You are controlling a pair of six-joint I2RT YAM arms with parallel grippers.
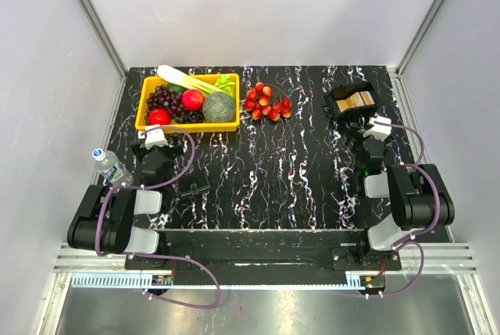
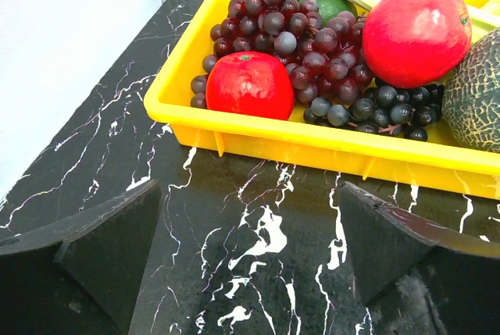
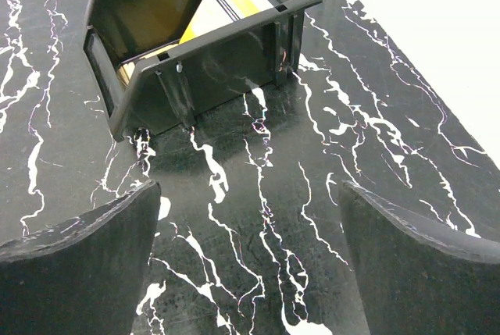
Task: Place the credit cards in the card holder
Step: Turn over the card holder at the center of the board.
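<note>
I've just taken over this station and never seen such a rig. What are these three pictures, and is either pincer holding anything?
These are two robot arms bolted at the near edge of a black marbled table. The overhead picture looks down from behind them. The other two come from cameras on the wrists; the dark wedges at the bottom are each pincer's own fingers. The left pincer faces a yellow basket of fruit; the right pincer faces a black open tray with tan credit cards inside. Also on the table: a pile of small red fruit and a water bottle. Both pincers are open and empty.
</note>
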